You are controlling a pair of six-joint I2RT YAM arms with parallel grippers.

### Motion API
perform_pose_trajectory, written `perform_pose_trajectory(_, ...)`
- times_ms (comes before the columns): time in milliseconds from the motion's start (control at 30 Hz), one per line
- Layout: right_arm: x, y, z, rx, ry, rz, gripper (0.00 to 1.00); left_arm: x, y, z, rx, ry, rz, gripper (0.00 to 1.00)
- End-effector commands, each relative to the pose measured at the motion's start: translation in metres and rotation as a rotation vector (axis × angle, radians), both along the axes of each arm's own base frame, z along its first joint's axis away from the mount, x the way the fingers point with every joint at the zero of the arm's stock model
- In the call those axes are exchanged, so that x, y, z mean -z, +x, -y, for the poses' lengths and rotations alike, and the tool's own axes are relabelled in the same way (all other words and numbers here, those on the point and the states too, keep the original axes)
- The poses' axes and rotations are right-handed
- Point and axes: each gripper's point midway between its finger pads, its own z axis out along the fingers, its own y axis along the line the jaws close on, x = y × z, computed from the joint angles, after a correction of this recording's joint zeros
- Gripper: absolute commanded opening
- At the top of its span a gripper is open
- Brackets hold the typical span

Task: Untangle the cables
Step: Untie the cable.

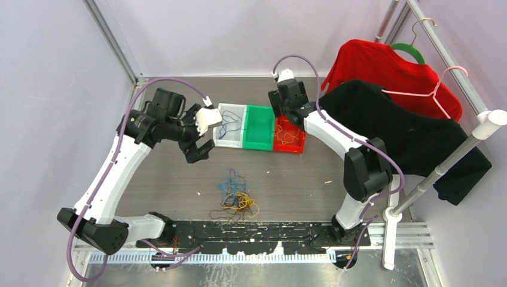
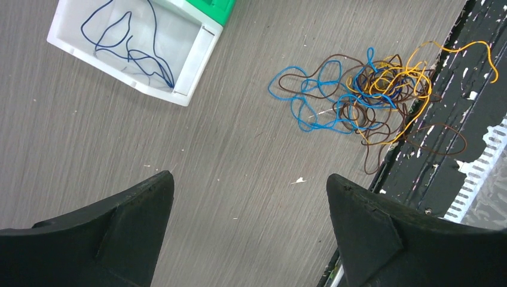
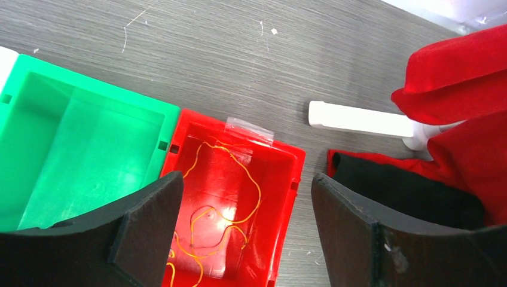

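The cables (image 2: 359,98) lie mostly in one tangled heap of blue, orange and brown on the worktop (image 1: 335,161), near its front edge and well apart from three bins at the back. In the white bin (image 2: 194,66) I see a dark blue cable (image 2: 131,55). The green bin (image 3: 78,149) stands between it and the red bin (image 3: 281,200), which holds orange cable (image 3: 239,164). The left gripper (image 2: 250,179) hangs near the white bin, jaws wide apart and gripping nothing. The right gripper (image 3: 246,178) hangs over the red bin, jaws also apart. The worktop is grey wood-grain; at the right a rail carries a red shirt (image 1: 382,66) and a black garment (image 1: 412,131).
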Motion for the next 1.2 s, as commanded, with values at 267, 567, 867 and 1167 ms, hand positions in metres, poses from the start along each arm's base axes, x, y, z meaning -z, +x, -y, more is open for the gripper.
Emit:
perform_pose_trajectory(267, -0.033, -0.038, -0.029, -0.076, 0.374, -0.009, 0.21, 0.004, -0.012, 0.006, 0.038, -0.049, -0.037, 0.98)
perform_pose_trajectory(567, -0.043, -0.124, -0.049, -0.162, 0.539, -0.035, 0.86, 0.045, -0.02, 0.032, 0.092, -0.117, -0.213, 0.98)
perform_pose_trajectory(867, -0.025, -0.172, -0.048, -0.142, 0.81, -0.132, 1.0, 0.129, -0.012, 0.075, 0.153, -0.026, -0.386, 0.92)
perform_pose_trajectory(1167, -0.001, -0.196, -0.049, -0.131, 0.787, -0.24, 0.72, 0.189, -0.01, 0.101, 0.235, -0.012, -0.406, 0.9)
